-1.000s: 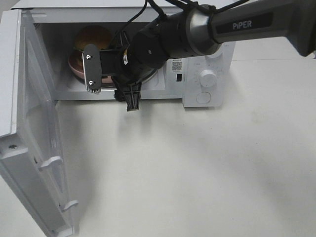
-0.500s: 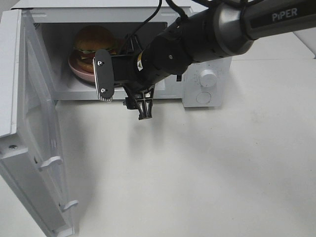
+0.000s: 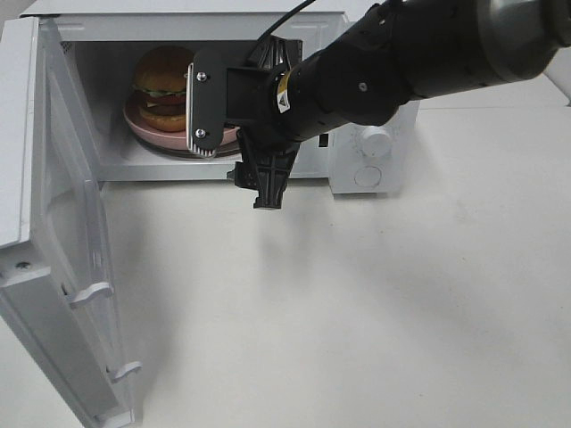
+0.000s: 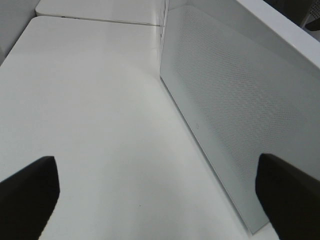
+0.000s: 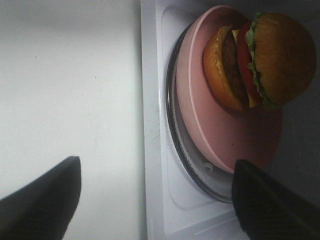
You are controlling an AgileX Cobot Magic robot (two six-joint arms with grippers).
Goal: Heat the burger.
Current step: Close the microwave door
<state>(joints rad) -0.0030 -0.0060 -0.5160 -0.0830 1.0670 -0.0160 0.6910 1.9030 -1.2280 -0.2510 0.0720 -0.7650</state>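
The burger (image 3: 165, 82) stands on a round pink plate (image 3: 143, 127) on the glass turntable inside the open microwave (image 3: 357, 183). My right gripper (image 3: 236, 172) hovers open and empty just outside the cavity mouth, in front of the plate and touching neither plate nor burger. The right wrist view shows the burger (image 5: 260, 60) on the plate (image 5: 225, 135) beyond the right gripper (image 5: 155, 200), its two fingers spread wide. In the left wrist view my left gripper (image 4: 157, 195) is open over bare table, beside the outer face of the microwave door (image 4: 240, 100). The left arm is outside the high view.
The microwave door (image 3: 62, 267) swings wide open at the left, reaching the table's front edge. Two control knobs (image 3: 376, 140) sit on the microwave's right panel. White table (image 3: 357, 312) spreads in front and to the right.
My right gripper has pulled back out of the cavity, toward the front and right and closer to the camera, its jaws a little wider. Burger and plate stay inside, now plainly visible.
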